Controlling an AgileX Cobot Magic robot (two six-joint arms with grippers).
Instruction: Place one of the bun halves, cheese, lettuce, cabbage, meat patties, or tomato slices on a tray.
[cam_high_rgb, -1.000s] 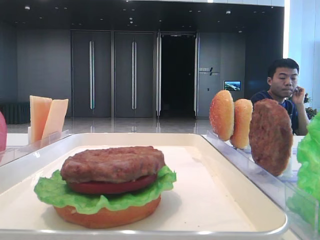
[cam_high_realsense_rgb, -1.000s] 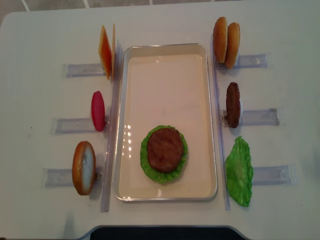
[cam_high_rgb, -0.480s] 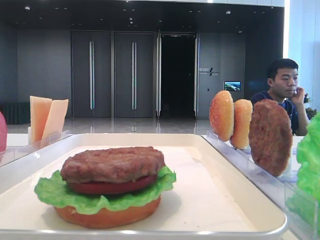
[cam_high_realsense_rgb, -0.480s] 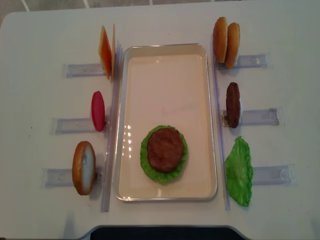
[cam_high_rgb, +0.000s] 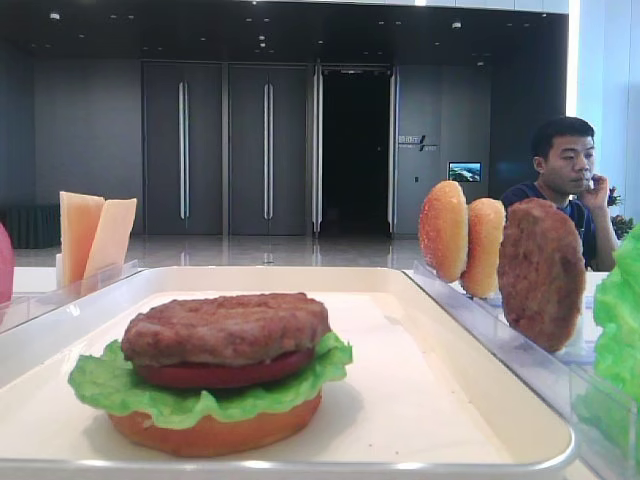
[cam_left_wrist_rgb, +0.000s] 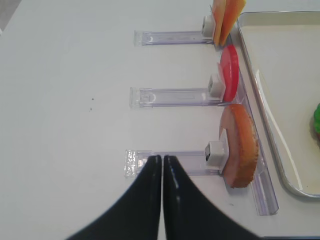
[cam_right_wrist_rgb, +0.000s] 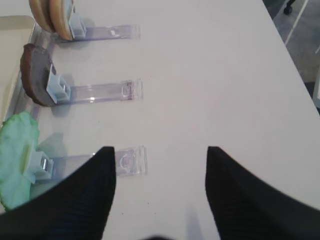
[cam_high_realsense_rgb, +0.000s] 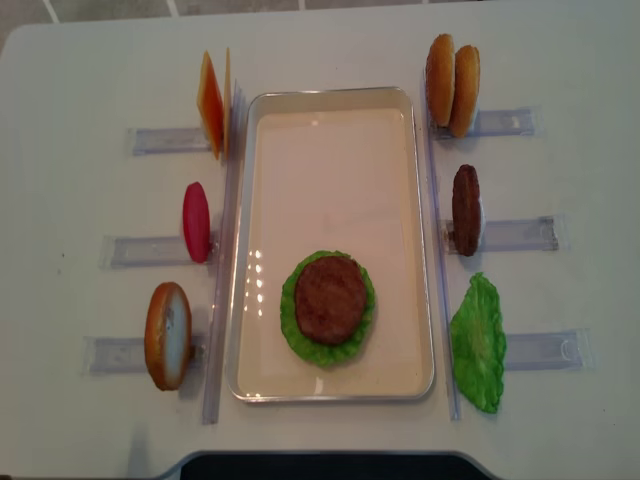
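Left gripper (cam_left_wrist_rgb: 162, 159): black fingers pressed together, nothing between them, tips over the near left clear holder (cam_left_wrist_rgb: 172, 163) on the white table (cam_high_realsense_rgb: 80, 70). Just right of those tips a bun half (cam_left_wrist_rgb: 240, 145) stands on edge in that holder; farther on stand a red tomato slice (cam_left_wrist_rgb: 230, 79) and the cheese slices (cam_left_wrist_rgb: 227, 14) in their own holders. Right gripper (cam_right_wrist_rgb: 160, 152): fingers spread wide, holding nothing, hovering over the bare outer end of the near right holder (cam_right_wrist_rgb: 127, 161). The lettuce (cam_right_wrist_rgb: 17, 155) stands at that holder's inner end, left of the fingers and apart from them; beyond it an upright meat patty (cam_right_wrist_rgb: 34, 74), then two more bun halves (cam_right_wrist_rgb: 50, 15) at the far end of the row. Between the two rows lies the cream tray (cam_high_realsense_rgb: 330, 110), long axis running near to far. In its near half sits a stack (cam_high_rgb: 215, 370): bun half at the bottom, then lettuce, a tomato slice, a meat patty (cam_high_realsense_rgb: 330, 300) on top. Stack well apart from both grippers. Room behind: dark hall with tall grey doors (cam_high_rgb: 225, 150); a seated man (cam_high_rgb: 565, 185) at far right, hand at his face.
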